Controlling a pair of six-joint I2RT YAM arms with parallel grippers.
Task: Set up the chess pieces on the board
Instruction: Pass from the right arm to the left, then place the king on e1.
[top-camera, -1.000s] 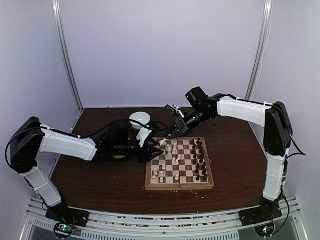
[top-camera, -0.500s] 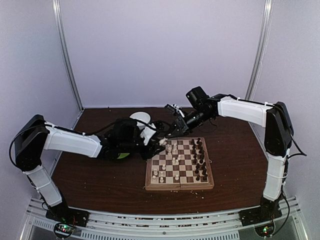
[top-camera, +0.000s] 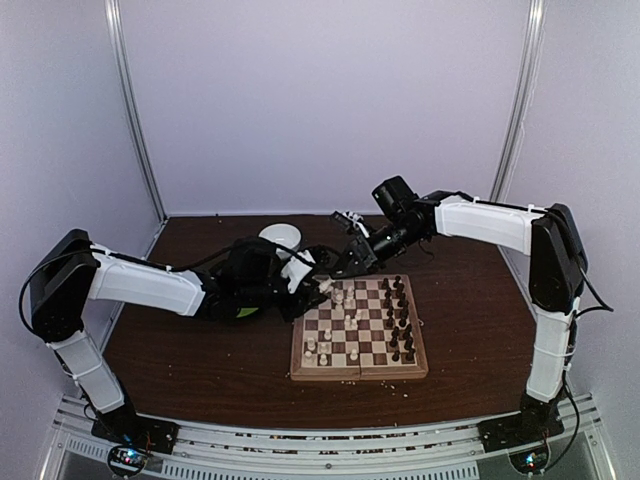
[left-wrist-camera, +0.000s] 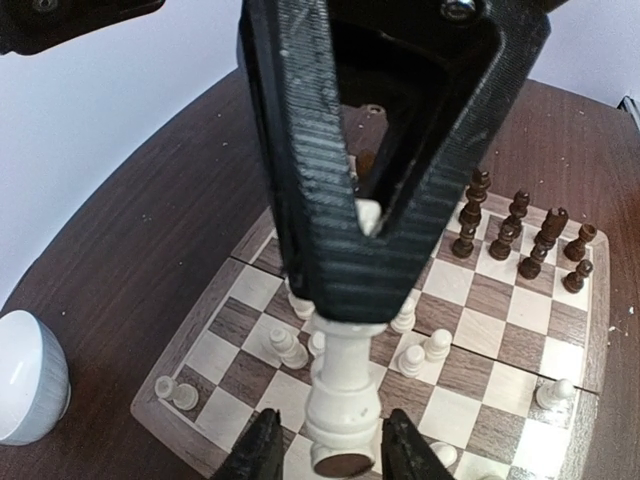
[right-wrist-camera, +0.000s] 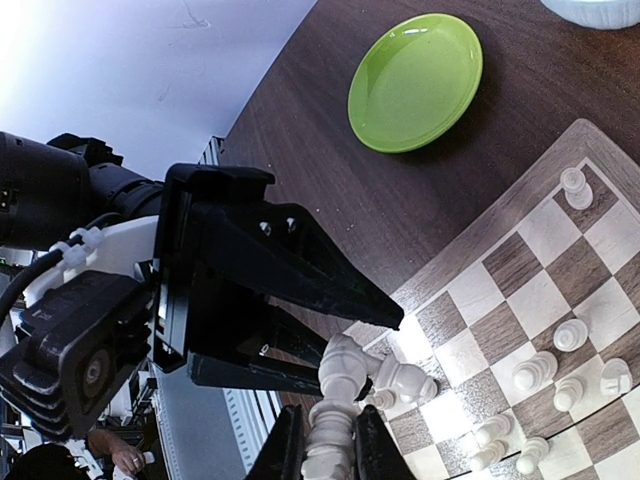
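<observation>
We see white piece (left-wrist-camera: 345, 385) between both pairs of jaws: right gripper (right-wrist-camera: 328, 445) clamps it tight, left gripper (left-wrist-camera: 332, 452) half closed around base, firm grip we cannot tell. Beyond jaws dark pieces (left-wrist-camera: 520, 235) in two rows, we judge done. Below jaws white pieces (left-wrist-camera: 290, 348) scattered on board (top-camera: 355, 376); these remain.

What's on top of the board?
On the board, dark pieces line the right side, white pieces scatter the left. The jaws and a held white piece cover its far-left corner from above.
</observation>
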